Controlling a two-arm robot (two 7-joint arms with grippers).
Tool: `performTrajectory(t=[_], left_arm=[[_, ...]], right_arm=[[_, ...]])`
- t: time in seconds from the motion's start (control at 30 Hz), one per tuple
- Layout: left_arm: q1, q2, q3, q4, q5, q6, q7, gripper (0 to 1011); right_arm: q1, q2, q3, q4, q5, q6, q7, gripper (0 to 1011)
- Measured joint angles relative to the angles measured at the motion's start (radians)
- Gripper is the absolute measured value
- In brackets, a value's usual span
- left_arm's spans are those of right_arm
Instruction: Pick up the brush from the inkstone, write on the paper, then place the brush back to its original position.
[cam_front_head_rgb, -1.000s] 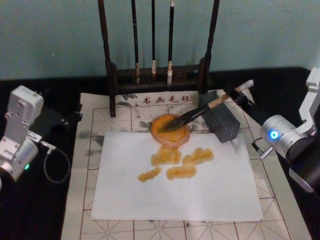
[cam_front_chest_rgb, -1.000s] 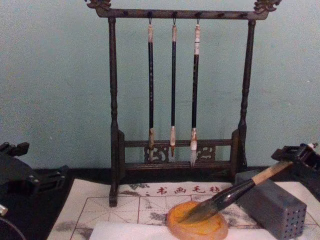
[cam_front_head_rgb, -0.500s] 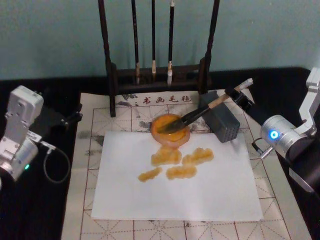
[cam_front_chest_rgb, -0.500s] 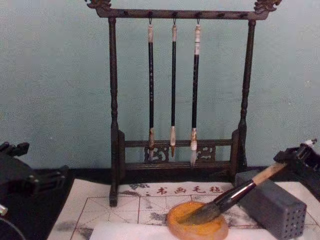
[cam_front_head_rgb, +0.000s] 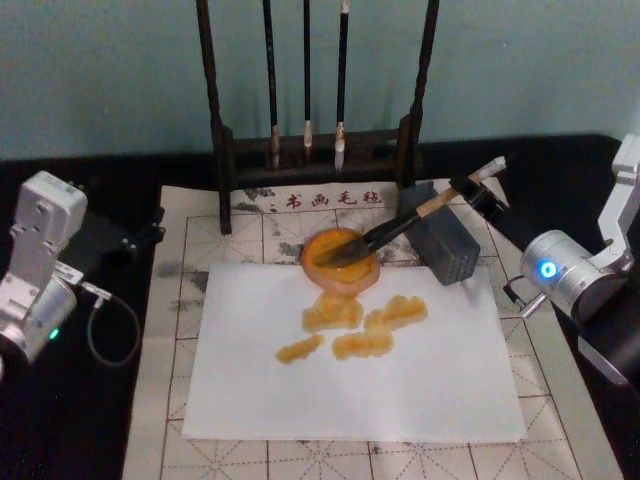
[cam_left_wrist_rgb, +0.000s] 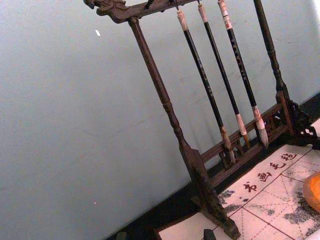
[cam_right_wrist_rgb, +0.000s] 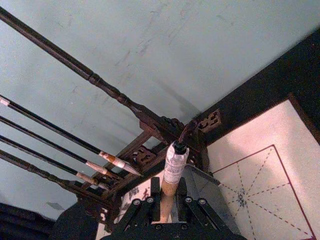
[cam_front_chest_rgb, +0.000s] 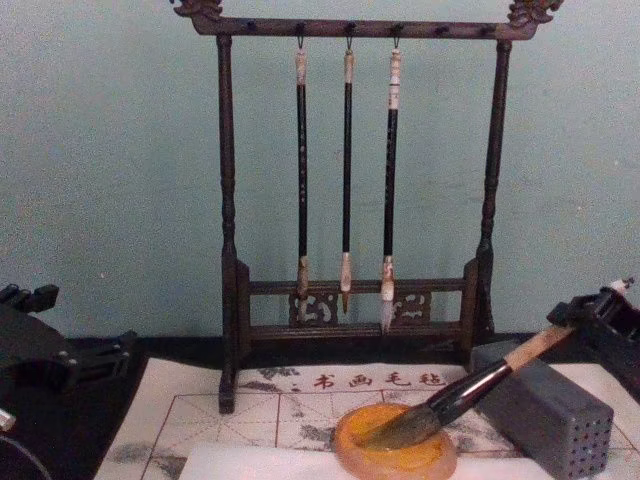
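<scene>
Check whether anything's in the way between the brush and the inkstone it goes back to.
Nothing visible. The brush already lies with its bristles in the inkstone, and the right gripper has its jaws around the handle's upper end. The grey block sits beneath the handle, beside the dish. The left gripper is parked far left.

Soft, even light; the white paper sheet (cam_front_head_rgb: 400, 380) is bright, and the dark wooden brush rack (cam_right_wrist_rgb: 91, 78) throws a faint shadow on the teal wall (cam_right_wrist_rgb: 200, 40).

Rack (cam_front_head_rgb: 310, 165) and grey block (cam_front_head_rgb: 446, 250) (just beside it) hem the inkstone (cam_front_head_rgb: 318, 264); paper (cam_front_head_rgb: 400, 390) lies open.
</scene>
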Motion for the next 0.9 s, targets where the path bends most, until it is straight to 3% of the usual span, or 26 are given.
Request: performTrajectory(t=[0.73, 0.9], left_arm=[[0.0, 0.0, 0.0, 0.0, 0.0, 0.0, 0.0, 1001], [0.0, 0.0, 0.0, 0.0, 0.0, 0.0, 0.0, 1001]], right_arm=[[0.009, 0.055, -0.049, -0.06, 0.034, -0.046, 0.051, 200], [0.009, 0.098, -0.077, -0.101, -0.005, -0.071, 0.071, 200]])
